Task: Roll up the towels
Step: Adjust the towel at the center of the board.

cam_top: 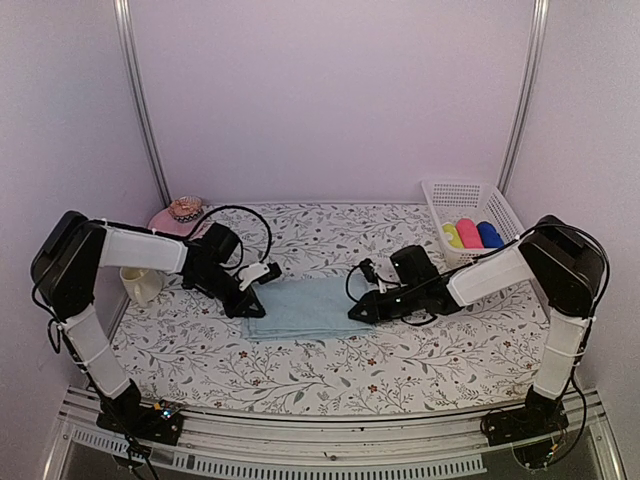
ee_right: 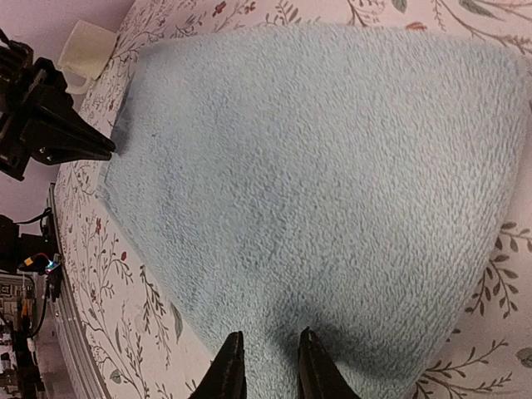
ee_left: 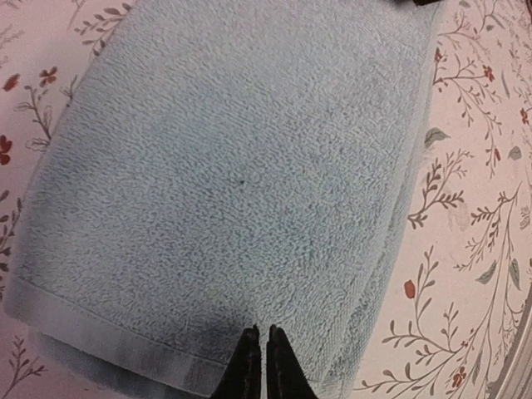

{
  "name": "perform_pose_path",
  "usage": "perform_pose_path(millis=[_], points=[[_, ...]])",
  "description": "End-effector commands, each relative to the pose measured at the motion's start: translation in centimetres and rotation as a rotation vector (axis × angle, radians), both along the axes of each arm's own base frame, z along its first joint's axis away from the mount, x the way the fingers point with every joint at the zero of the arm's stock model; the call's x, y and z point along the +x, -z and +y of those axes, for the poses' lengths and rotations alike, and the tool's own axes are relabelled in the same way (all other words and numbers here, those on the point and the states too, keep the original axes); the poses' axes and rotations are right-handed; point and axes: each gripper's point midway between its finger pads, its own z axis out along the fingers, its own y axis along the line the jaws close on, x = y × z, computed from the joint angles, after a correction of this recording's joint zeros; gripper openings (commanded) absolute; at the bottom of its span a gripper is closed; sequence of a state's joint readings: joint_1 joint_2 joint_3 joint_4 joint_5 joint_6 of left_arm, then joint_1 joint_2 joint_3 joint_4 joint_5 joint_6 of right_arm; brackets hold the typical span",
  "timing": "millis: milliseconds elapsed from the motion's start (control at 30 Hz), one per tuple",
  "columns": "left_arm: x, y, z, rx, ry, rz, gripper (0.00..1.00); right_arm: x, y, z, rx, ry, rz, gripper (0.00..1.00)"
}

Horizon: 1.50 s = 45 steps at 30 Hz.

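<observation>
The pale aqua towel (cam_top: 305,308) lies flat and folded on the flowered tabletop, and fills the left wrist view (ee_left: 241,166) and the right wrist view (ee_right: 332,166). My left gripper (cam_top: 244,308) is at its left edge, jaws pressed almost together on a thin pinch of the hem (ee_left: 262,334). My right gripper (cam_top: 358,314) is at the right edge, fingers a little apart with a bunch of towel squeezed between them (ee_right: 270,339). The royal blue towel (cam_top: 490,235) lies rolled in the basket.
A white mesh basket (cam_top: 440,190) at the back right also holds a yellow roll (cam_top: 452,236) and a pink roll (cam_top: 470,233). A pink plate with a bowl on it sits at the back left. A cream cup (cam_top: 140,284) stands beside the left arm.
</observation>
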<state>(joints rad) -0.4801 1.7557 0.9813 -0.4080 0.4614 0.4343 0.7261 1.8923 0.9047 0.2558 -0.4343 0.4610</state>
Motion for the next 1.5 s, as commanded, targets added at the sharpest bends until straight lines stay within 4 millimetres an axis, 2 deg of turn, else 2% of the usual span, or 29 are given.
perform_pose_path(millis=[0,200,367,433,533,667,767,933,1067,1200,1333,1467], points=[[-2.0,1.4,-0.2,0.02,0.06,0.035,0.07,-1.2,1.9,-1.2,-0.007,-0.004,0.069,0.23],[-3.2,3.4,0.6,0.075,0.072,0.078,0.07,-2.2,4.1,-3.0,-0.036,0.01,0.133,0.24],[-3.8,3.5,0.8,0.082,0.089,0.088,0.07,-2.7,4.9,-3.0,-0.037,-0.013,0.163,0.25],[-3.8,2.9,0.6,0.071,0.1,0.082,0.08,-2.5,4.2,-2.7,-0.024,-0.021,0.152,0.25],[-3.7,1.2,0.0,0.033,0.122,0.078,0.15,-1.8,1.7,-2.2,0.002,-0.031,0.101,0.25],[-2.7,-2.1,-0.9,-0.028,0.131,0.024,0.42,-0.2,-2.6,-1.6,0.025,-0.023,-0.002,0.3],[-1.2,-4.0,-1.3,-0.056,0.113,-0.025,0.55,1.3,-4.8,-1.3,0.016,-0.007,-0.069,0.32],[2.3,-4.9,-1.4,-0.057,0.037,-0.102,0.54,4.3,-5.9,-0.4,-0.019,0.036,-0.132,0.33],[5.1,-4.2,-0.9,-0.038,-0.022,-0.142,0.46,6.9,-4.9,0.2,-0.058,0.075,-0.152,0.33],[6.9,-2.9,-0.4,-0.028,-0.068,-0.142,0.42,8.3,-2.1,0.0,-0.092,0.097,-0.113,0.33],[7.0,-0.5,0.2,0.012,-0.079,-0.119,0.4,8.4,1.3,-1.0,-0.129,0.116,-0.045,0.33],[5.9,1.7,0.7,0.051,-0.07,-0.074,0.39,7.8,3.1,-1.5,-0.152,0.113,-0.008,0.33]])
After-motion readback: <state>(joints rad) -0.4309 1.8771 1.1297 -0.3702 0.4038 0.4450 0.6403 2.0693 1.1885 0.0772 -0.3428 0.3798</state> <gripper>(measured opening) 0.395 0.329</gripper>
